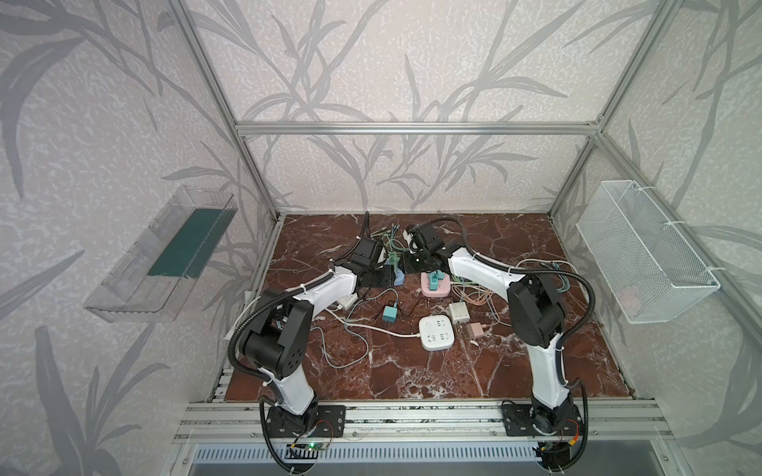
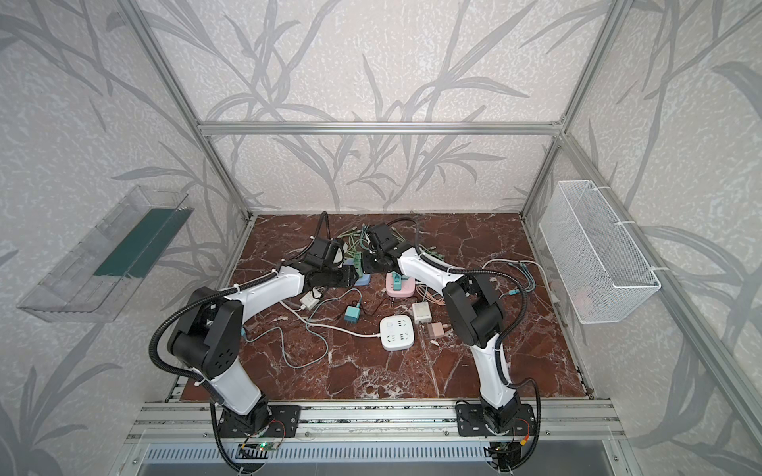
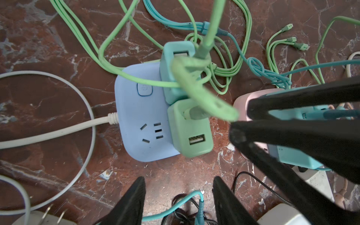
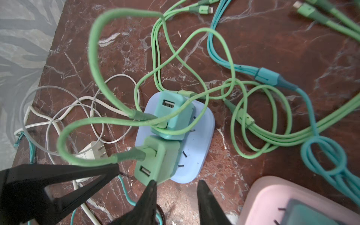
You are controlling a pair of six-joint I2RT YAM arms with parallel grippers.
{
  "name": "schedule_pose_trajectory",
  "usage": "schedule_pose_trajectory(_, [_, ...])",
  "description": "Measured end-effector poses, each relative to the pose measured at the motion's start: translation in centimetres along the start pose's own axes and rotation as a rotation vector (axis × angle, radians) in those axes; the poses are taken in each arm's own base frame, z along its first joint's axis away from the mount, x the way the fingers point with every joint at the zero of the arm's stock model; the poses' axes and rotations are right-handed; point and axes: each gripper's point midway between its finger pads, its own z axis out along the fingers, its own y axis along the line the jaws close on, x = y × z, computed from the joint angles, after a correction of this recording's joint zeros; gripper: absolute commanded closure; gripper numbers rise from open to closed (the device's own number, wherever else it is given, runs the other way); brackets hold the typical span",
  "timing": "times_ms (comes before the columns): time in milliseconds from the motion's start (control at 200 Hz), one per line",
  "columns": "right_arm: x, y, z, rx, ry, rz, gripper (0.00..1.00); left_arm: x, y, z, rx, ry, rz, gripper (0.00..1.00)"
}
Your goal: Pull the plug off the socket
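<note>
Two arms are shown meeting over a blue socket block [image 1: 399,281] on the marble table [image 1: 495,371], in both top views

Left of the block, the left gripper [image 3: 179,179] is held over the table just beside it. Its jaws are seen well parted, with only loose cable and bare table between them. A white cord [image 3: 58,132] is seen leaving the block on the side turned away from the pink socket block [image 3: 241,101]

Two plugs are seated in the blue block, side by side and touching, along the edge that faces the pink block. The teal plug [image 3: 173,72] is placed beside the block's switch button [image 3: 144,89]. The green plug [image 3: 190,132] is placed beside the free five-hole outlet [image 3: 153,132] and overhangs the block's edge. A green cable [image 4: 93,58] is plugged into each, and both cables are carried in loops above the block

Right of the block, the right gripper [image 4: 177,182] is held at the green plug's outer corner. Its jaws are seen narrowly parted, with nothing between them. One fingertip [image 4: 153,185] is drawn up against that corner; whether it touches cannot be told

The pink socket block is set just right of the blue block and is fitted with a plug of its own. A white socket block [image 1: 437,331] is laid well apart from the blue block, nearer the arm bases
</note>
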Motion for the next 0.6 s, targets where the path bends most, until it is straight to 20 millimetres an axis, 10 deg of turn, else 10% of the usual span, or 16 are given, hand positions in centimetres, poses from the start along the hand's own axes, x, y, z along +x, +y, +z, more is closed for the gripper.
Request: schedule_pose_trajectory(600, [1.7,-3.0,2.9,0.086,0.077,0.034,0.74,-2.0,-1.2,2.9,-0.047,0.001,0.011,0.54])
